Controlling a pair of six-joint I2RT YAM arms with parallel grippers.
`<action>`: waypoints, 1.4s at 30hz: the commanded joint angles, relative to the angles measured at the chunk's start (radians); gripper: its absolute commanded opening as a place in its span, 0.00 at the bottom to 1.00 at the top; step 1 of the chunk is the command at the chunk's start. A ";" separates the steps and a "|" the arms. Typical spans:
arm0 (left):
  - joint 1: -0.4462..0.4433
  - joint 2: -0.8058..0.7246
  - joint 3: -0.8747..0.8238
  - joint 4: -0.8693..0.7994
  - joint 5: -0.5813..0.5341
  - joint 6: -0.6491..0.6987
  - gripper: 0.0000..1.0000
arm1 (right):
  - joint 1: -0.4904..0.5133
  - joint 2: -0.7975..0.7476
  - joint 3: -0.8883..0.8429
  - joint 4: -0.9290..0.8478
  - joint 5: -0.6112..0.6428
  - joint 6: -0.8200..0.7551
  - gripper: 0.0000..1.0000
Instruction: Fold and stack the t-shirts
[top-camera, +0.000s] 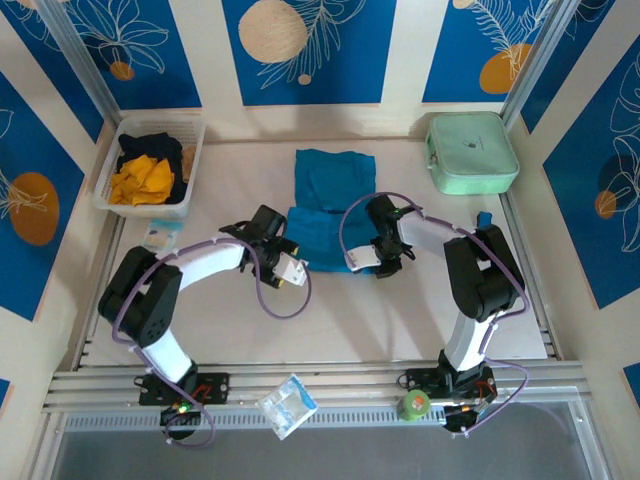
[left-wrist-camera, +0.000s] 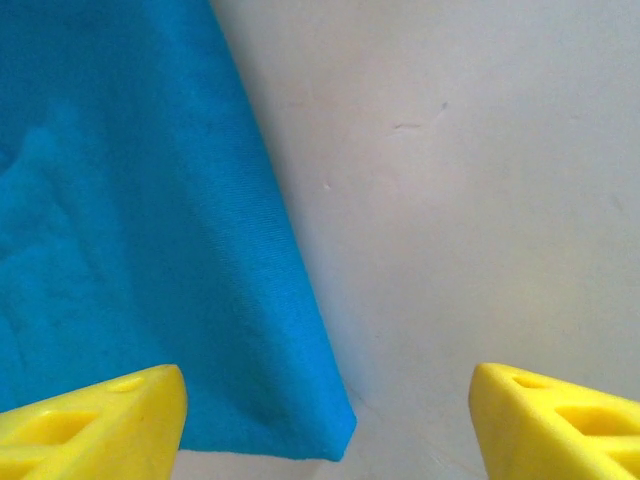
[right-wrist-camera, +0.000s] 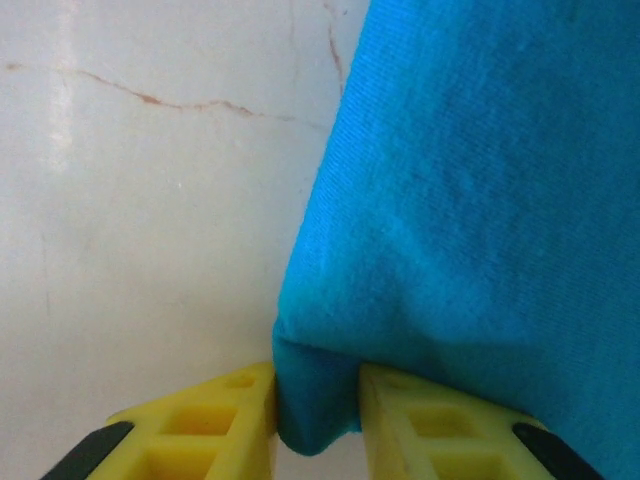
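Closing the left gripper (left-wrist-camera: 328, 425), which stands wide open and empty astride the near-left corner of the teal t-shirt (top-camera: 335, 178) lying mid-table, looks the next need. The right gripper (right-wrist-camera: 318, 412) is still part open around the near-right corner, so both should lift evenly.

free: near table (top-camera: 380, 320) | blocked: teal t-shirt (top-camera: 335, 180) centre, basket (top-camera: 160, 121) far-left, case (top-camera: 470, 152) far-right

Bright, even overhead light, soft shadow along shirt (left-wrist-camera: 120, 220) edge, faint sheen on table (right-wrist-camera: 150, 200), wrist close-ups slightly soft.
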 joint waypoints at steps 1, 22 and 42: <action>-0.006 0.041 0.052 -0.054 -0.014 0.029 0.69 | -0.007 0.029 -0.013 0.001 -0.051 0.012 0.28; 0.041 0.186 0.157 -0.129 -0.110 0.105 0.57 | -0.007 0.032 -0.010 -0.019 -0.082 0.024 0.24; -0.020 0.559 0.456 -0.092 -0.190 0.095 0.31 | -0.008 0.110 0.031 -0.039 -0.108 0.054 0.22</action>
